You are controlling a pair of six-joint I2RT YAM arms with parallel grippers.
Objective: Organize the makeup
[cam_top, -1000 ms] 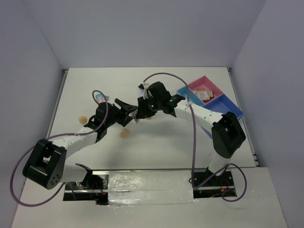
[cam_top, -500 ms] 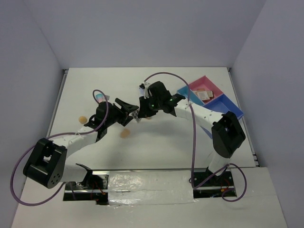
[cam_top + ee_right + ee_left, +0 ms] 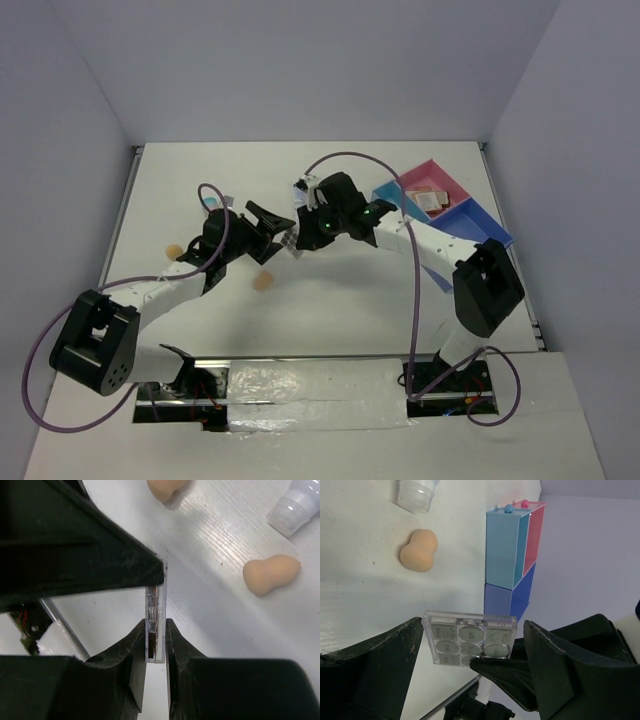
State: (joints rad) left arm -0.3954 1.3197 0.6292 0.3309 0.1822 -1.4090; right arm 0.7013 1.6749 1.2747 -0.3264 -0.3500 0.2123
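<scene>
— A white table [image 3: 350, 320], plain pale walls all round. What have you got hold of?

— My right gripper [image 3: 156, 627] is pinched narrow on the eyeshadow palette [image 3: 154, 602]. It clamps the two flat faces near one edge, so the palette stands on edge in the air. My left gripper [image 3: 475, 630] is spread wide round the same palette, one finger off each end. I cannot tell whether either finger touches it.

— Where is that, going by the divided tray [image 3: 502, 545]?

— Well apart from the tray, above bare table on the side toward my left arm. A peach sponge [image 3: 418, 550] and a tube [image 3: 417, 492] with a clear cap lie on the table outside the tray.

— How will the palette handle?

— I judge it light and stiff. It looks like hard clear plastic, so it is probably smooth and liable to pivot or slip in a pinch this small. A drop might crack the case or the pans. The place to hold it is across the flat faces, close to the middle of an edge, firmly but without crushing. The sponge would be the opposite, soft and forgiving.
</scene>
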